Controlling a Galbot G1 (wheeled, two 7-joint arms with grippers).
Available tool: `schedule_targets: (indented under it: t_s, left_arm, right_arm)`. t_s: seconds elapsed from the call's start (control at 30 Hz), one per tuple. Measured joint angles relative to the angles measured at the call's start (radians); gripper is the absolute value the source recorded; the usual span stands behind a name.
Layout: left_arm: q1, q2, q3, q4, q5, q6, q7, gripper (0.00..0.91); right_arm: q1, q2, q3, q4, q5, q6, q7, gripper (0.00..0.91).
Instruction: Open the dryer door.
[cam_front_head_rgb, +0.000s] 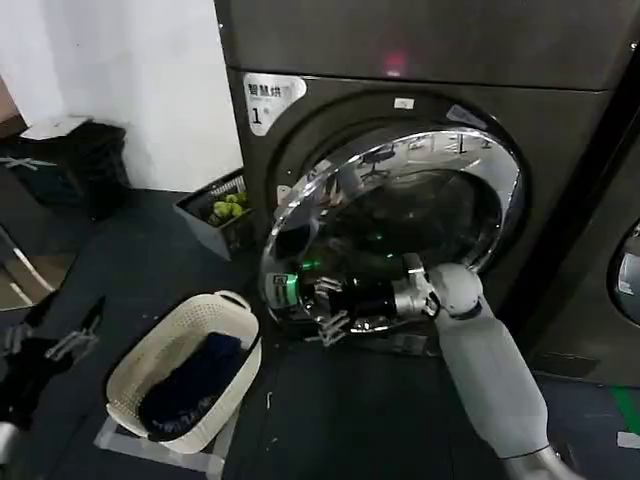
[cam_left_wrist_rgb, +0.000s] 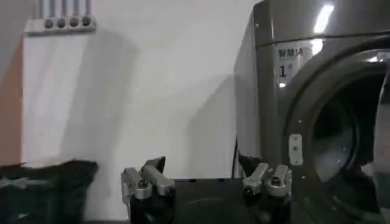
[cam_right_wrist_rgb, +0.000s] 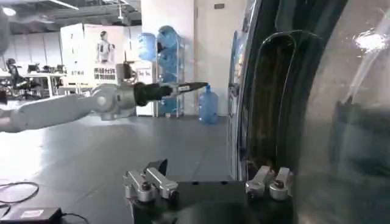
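Two hands are in use. Right hand (cam_front_head_rgb: 325, 312) is extended to the lower left rim of the dryer door (cam_front_head_rgb: 400, 215), fingers spread open, with the chrome rim just beside them; whether they touch it cannot be told. In the right wrist view its fingers (cam_right_wrist_rgb: 268, 182) stand apart next to the door's edge (cam_right_wrist_rgb: 317, 115). The door stands partly swung out from the dryer (cam_front_head_rgb: 420, 60), hinged at the right, dark glass centre facing outward. The dryer carries a white label marked "1" (cam_front_head_rgb: 268, 102) and a red indicator light (cam_front_head_rgb: 394, 64). Left hand (cam_front_head_rgb: 55, 335) sits low at the left, well apart from the machine, fingers open. A cream laundry basket (cam_front_head_rgb: 150, 350) with dark fabric rests on the floor near the door.
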Motion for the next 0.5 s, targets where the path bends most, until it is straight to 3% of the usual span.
schedule_targets:
  t_s: [0.33,0.5]
  left_arm:
    - [-0.099,0.151,0.148,0.099,-0.053,-0.06,0.018,0.907]
    - [-0.126,0.208,0.21,0.107,-0.055,-0.072,0.024,0.907]
  right_arm:
    - [-0.004,-0.085,-0.064,0.035,0.162,0.007,0.002,0.907]
    - [0.02,-0.154,-0.137,0.039,0.241,0.045,0.003,0.907]
